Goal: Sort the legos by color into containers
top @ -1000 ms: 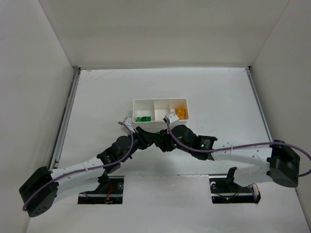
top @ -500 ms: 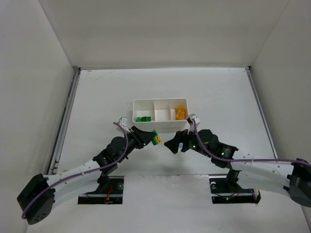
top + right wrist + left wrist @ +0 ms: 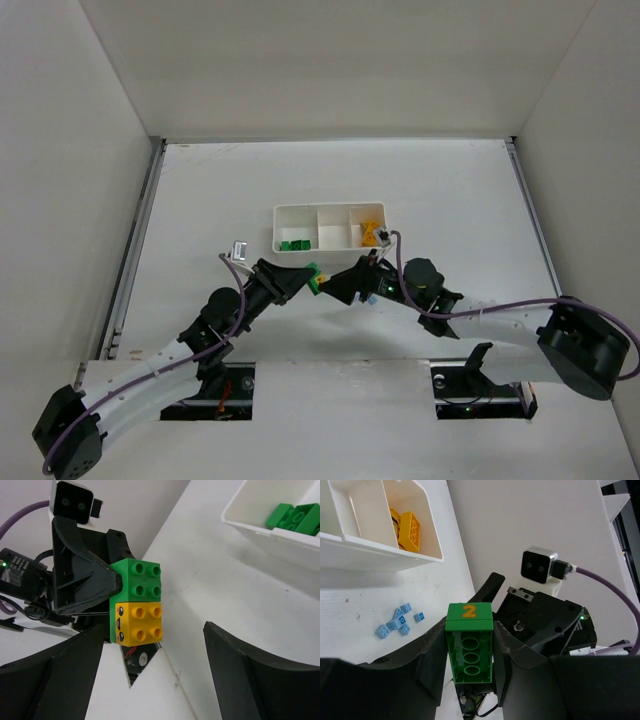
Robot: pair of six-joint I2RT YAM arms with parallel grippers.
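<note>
Two hands over white walled table [image 3: 450,190]: left hand [image 3: 308,281] tight on green-yellow bricks [image 3: 136,602], right hand [image 3: 345,285] agape

Right hand [image 3: 332,290] nearing green-yellow stack [image 3: 136,605]

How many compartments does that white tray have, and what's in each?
3, side by side: the left compartment holds green bricks, the middle compartment shows none, the right compartment holds yellow-orange bricks. Some bricks may be hidden.

tray [image 3: 330,207] mid-frame | bricks [image 3: 294,244] in left cell | more bricks [image 3: 372,232] in right cell | stacked pair [image 3: 317,280] just below tray, between left gripper [image 3: 309,282] and right gripper [image 3: 341,290]
</note>
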